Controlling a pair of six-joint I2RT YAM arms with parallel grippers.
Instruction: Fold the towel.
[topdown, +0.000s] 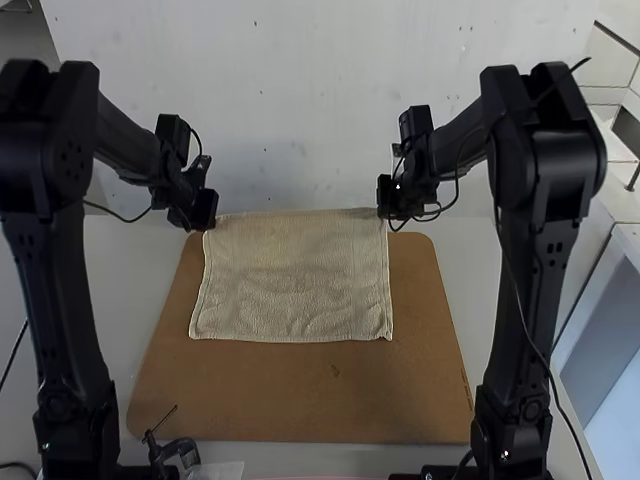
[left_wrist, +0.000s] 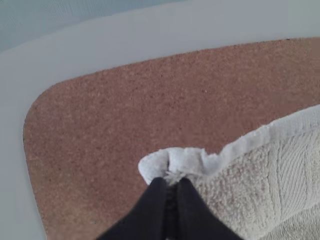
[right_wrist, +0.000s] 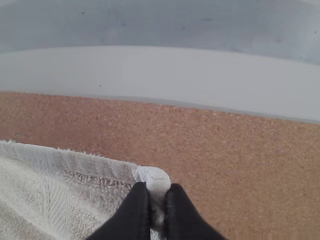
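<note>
Towel (topdown: 295, 275): one, cream-coloured, spread as a roughly rectangular panel between your two arms, with its nearer part lying on the brown board (topdown: 300, 400). Condition: shallow wrinkles across the middle and nearer portion, a slightly wavy near edge, and a small pucker at the near right corner. Whether it is a single layer, you cannot tell from here. Far edge: drawn nearly straight between your claws, and apparently raised off the board. Left claw (topdown: 208, 222): clenched on the towel's far left corner; in the left wrist view, you see its black tapered fingers (left_wrist: 156, 202) closed on the cloth, the pale hem (left_wrist: 250, 145) bunched just in front of them and running off along the edge. Right claw (topdown: 388, 212): clenched on the far right corner; in the right wrist view, you find a rounded tuft of hem pinched between its black fingers (right_wrist: 135, 207), with the ribbed border leading away from it. Support: the board, round-cornered, laid on your pale grey counter (topdown: 470, 270). Sundries: one black clamp-like item (topdown: 180, 452) with a thin rod, beside the left arm's base, near the board's near left corner.
</note>
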